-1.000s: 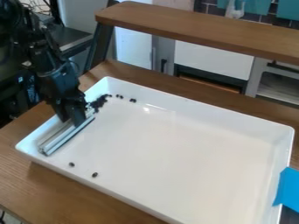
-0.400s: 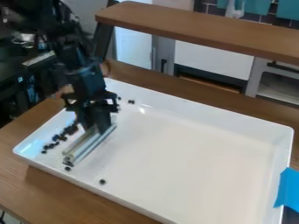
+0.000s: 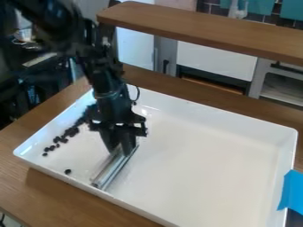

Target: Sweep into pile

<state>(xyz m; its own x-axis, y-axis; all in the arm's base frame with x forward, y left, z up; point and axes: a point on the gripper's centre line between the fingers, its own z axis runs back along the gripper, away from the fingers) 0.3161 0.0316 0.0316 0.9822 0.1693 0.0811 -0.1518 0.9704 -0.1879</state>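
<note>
White tray holds dark bits; wooden table; likely cabinets behind.

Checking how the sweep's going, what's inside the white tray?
Dark pieces lie picture-left, one nearer the camera; the pincer holds a bar. Any tray floor directly behind the pincer is hidden.

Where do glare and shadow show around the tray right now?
Camera view: bright glare on the far wall of the shiny white rectangular tray, beside the black robot arm; bluish shine along its left wall, near the small dark pieces; soft shadow on the brown wooden table below the tray's near-left edge.
</note>
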